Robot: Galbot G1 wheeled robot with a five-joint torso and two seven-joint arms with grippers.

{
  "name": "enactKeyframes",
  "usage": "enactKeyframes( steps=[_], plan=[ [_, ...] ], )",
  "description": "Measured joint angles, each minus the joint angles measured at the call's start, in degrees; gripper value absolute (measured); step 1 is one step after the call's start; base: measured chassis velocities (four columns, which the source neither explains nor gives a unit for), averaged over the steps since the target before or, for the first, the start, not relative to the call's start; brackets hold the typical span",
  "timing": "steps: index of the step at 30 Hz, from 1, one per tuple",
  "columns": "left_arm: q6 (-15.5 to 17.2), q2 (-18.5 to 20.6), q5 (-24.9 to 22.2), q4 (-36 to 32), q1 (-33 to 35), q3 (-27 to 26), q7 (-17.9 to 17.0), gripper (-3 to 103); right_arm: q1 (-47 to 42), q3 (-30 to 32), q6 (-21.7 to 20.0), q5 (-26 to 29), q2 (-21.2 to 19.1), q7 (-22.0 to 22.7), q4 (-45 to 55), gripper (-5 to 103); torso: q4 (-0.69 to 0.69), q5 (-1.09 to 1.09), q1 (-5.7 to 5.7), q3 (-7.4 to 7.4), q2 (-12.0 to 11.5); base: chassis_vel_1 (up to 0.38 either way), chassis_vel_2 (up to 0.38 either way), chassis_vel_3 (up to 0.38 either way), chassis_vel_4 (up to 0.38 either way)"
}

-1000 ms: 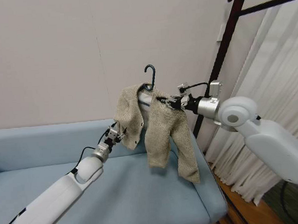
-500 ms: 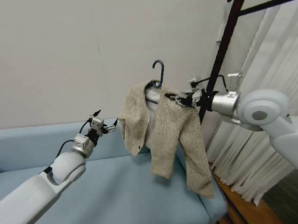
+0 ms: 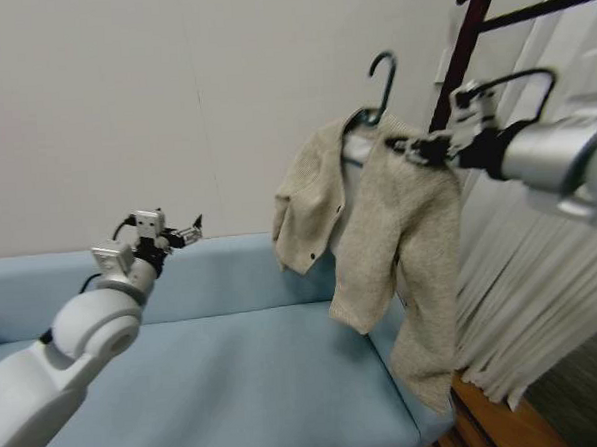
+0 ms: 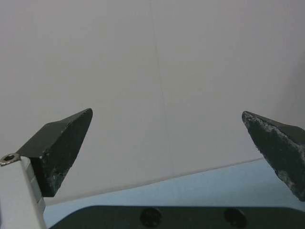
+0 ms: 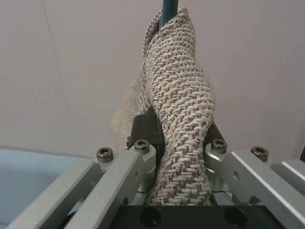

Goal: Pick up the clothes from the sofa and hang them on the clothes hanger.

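wall (image 3: pixel 121 93): plain, pale | curtain (image 3: pixel 543 301): white, pleated, right side | floor (image 3: pixel 476 424): brown wood, under curtain

Cardigan lifted
The right end effector (image 3: pixel 430 149) has swung the beige knit cardigan (image 3: pixel 399 228) up toward the dark metal rack (image 3: pixel 459 45); the left end effector (image 3: pixel 191 229) released it, retreating leftward.

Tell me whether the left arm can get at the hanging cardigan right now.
Probably yes, with a stretch. The left gripper is open above the sofa back, apart from the cardigan, with nothing between them. The right gripper holds the cardigan up by its shoulder.
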Motion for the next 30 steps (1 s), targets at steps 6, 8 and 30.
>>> enactKeyframes(
  steps=[6,8,30],
  plan=[
    [1.0,-6.8,1.4,-3.2,16.3,-16.8,6.4,100,-0.2,1.5,-0.3,1.2,-1.5,-0.6,-2.3,10,0.04,-0.05,0.0,0.0,0.0,0.0,0.0,0.0,0.0],
    [0.5,-10.4,2.9,-5.1,21.8,-21.9,8.3,100,1.1,0.8,-0.3,0.9,-2.0,-0.1,-4.0,10,0.02,-0.04,0.0,0.01,0.0,0.0,0.0,0.0,0.0],
    [-3.4,-18.1,7.7,-10.2,33.8,-27.9,19.7,100,4.1,-7.0,-0.2,-29.9,3.8,-14.4,-18.5,10,0.0,-0.03,0.02,0.02,0.0,0.0,0.0,0.0,0.0]
  ],
)
